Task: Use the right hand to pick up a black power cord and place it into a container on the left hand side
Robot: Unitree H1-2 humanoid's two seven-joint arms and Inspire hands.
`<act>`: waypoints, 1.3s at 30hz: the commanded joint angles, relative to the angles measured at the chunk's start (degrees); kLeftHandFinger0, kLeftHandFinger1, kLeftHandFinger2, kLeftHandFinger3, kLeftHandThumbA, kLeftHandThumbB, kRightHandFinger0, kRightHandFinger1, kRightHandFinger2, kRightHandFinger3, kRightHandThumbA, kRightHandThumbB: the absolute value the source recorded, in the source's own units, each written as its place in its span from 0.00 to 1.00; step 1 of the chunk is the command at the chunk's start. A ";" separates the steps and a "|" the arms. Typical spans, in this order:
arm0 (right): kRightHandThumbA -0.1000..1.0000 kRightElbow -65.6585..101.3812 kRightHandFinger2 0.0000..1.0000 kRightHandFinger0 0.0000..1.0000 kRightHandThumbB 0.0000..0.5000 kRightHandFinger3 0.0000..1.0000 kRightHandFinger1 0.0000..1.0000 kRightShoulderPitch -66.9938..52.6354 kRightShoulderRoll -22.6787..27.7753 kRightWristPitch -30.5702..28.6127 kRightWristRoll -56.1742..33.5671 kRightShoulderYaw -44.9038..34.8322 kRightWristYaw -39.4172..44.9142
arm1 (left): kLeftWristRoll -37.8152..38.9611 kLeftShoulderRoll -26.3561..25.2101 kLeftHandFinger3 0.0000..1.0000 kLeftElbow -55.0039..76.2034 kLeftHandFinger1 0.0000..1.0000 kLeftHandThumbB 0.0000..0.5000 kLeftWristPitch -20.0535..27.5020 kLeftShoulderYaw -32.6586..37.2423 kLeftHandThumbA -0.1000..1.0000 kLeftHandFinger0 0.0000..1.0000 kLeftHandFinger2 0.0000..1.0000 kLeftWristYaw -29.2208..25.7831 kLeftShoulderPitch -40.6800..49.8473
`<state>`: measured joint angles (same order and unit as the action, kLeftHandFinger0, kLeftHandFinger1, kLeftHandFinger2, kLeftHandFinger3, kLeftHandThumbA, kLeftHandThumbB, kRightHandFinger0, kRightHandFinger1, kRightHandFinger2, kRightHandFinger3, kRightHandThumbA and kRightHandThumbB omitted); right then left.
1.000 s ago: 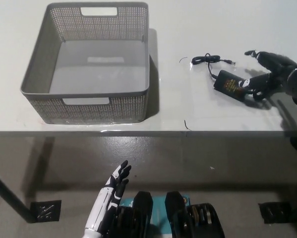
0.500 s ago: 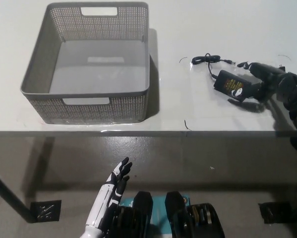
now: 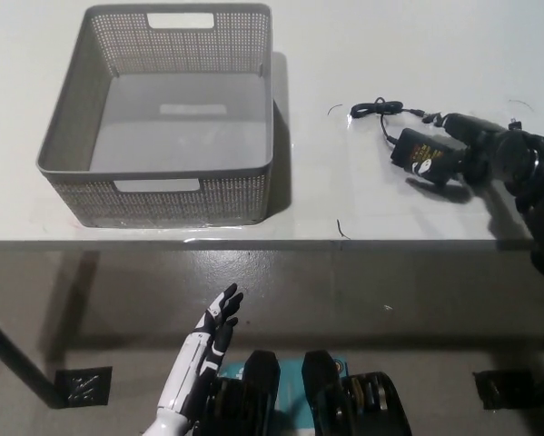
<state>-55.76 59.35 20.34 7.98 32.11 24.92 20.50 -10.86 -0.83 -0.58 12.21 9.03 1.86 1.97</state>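
Right now the fingers (image 3: 459, 125) of the black right hand (image 3: 489, 145) are at the near end of the black power cord's rectangular adapter brick (image 3: 423, 154), though whether they are gripping it cannot be told. The brick lies on the white bench (image 3: 344, 191), its thin coiled lead (image 3: 378, 109) trailing just beyond. A good grasp would wrap the brick fully before lifting, so the lead follows cleanly. Well to the left stands the grey perforated plastic basket (image 3: 158, 195). The white left hand (image 3: 212, 331) rests below the bench, fingers spread.
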 commanded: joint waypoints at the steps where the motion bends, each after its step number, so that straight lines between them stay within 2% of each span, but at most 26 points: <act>1: 0.75 -5.64 1.00 1.00 1.00 1.00 1.00 5.03 -1.83 -3.40 0.43 0.73 -3.26 | -0.48 -0.12 1.00 0.09 1.00 0.00 1.89 0.40 1.00 1.00 1.00 -0.01 -1.49; 6: 0.74 -12.14 1.00 1.00 1.00 1.00 1.00 6.24 -3.55 -5.67 0.43 1.42 -6.02 | -0.50 -0.15 1.00 0.73 1.00 0.05 1.09 0.37 1.00 1.00 1.00 0.14 -1.96; 11: 0.75 -16.35 1.00 1.00 1.00 1.00 1.00 6.92 -4.10 -6.29 0.46 2.10 -6.60 | -0.01 -0.23 1.00 0.45 1.00 0.00 1.60 0.29 1.00 1.00 1.00 0.28 -2.42; 17: 0.77 -20.97 1.00 1.00 1.00 1.00 1.00 7.48 -4.42 -6.94 0.73 3.20 -8.15 | 0.61 -0.30 1.00 0.26 1.00 0.00 1.59 0.18 1.00 1.00 1.00 0.59 -3.15; 18: 0.75 -21.27 1.00 1.00 1.00 1.00 1.00 7.39 -4.49 -7.15 1.06 3.58 -9.17 | 0.65 -0.36 1.00 0.20 1.00 0.00 1.63 0.17 1.00 1.00 1.00 0.64 -3.23; 19: 0.54 -21.45 1.00 1.00 0.82 1.00 1.00 6.96 -4.60 -7.85 0.45 2.84 -12.16 | 0.47 -0.38 1.00 0.20 1.00 0.00 1.56 0.15 1.00 1.00 1.00 0.55 -3.27; 20: 0.46 -21.53 1.00 1.00 0.84 1.00 1.00 6.49 -4.66 -8.60 -0.65 1.68 -15.01 | 0.31 -0.38 1.00 0.21 1.00 0.00 1.50 0.15 1.00 1.00 1.00 0.47 -3.28; 21: 0.02 -21.40 0.41 0.17 0.58 0.42 0.24 5.18 -4.64 -10.79 -0.82 0.83 -23.17 | 0.24 -0.41 1.00 0.20 1.00 0.00 1.49 0.14 1.00 1.00 1.00 0.45 -3.25; 22: 0.00 -21.36 0.38 0.03 0.56 0.38 0.17 4.37 -4.63 -12.30 -0.54 0.55 -28.68 | 0.28 -0.41 1.00 0.16 1.00 0.00 1.56 0.13 1.00 1.00 1.00 0.44 -3.24; 23: 0.00 -21.50 0.44 0.01 0.47 0.42 0.16 3.97 -4.59 -13.46 -1.11 -0.19 -30.46 | 0.34 -0.41 1.00 0.12 1.00 0.01 1.51 0.11 1.00 1.00 1.00 0.46 -3.25; 24: 0.00 -21.73 0.72 0.00 0.33 0.71 0.31 4.14 -4.53 -13.68 -2.09 -1.19 -30.83 | 0.37 -0.31 1.00 0.01 1.00 0.01 1.36 0.02 1.00 1.00 1.00 0.39 -3.66; 26: 0.00 -21.71 0.88 0.00 0.30 0.95 0.48 4.13 -4.48 -14.55 -2.58 -1.98 -32.71 | 0.62 -0.27 1.00 -0.11 1.00 0.01 1.33 -0.12 1.00 1.00 1.00 0.41 -3.85; 28: 0.00 -21.52 0.87 0.02 0.32 0.92 0.52 3.89 -4.35 -16.73 -3.15 -3.08 -35.51 | 0.37 -0.46 1.00 0.17 1.00 0.00 1.27 -0.13 1.00 1.00 1.00 0.44 -3.80; 31: 0.00 -21.47 0.93 0.05 0.31 0.99 0.57 3.97 -4.10 -17.05 -2.85 -3.27 -36.43 | -0.11 -0.62 1.00 0.23 1.00 0.00 1.40 -0.03 1.00 1.00 1.00 0.39 -3.73; 33: 0.00 -21.52 0.92 0.01 0.31 0.97 0.53 3.88 -4.00 -18.23 -3.08 -3.99 -37.77 | -0.07 -0.57 1.00 0.12 1.00 0.01 1.26 -0.06 1.00 1.00 1.00 0.35 -3.70; 39: 0.00 -21.88 0.92 0.01 0.33 1.00 0.55 4.36 -3.74 -19.55 -2.93 -4.72 -39.61 | 0.01 -0.53 1.00 -0.17 1.00 0.00 1.26 -0.09 1.00 1.00 1.00 0.32 -4.42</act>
<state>-76.97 61.07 15.49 -6.61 30.89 21.78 -9.93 -10.70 -1.05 -1.30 12.18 8.83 1.97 -0.70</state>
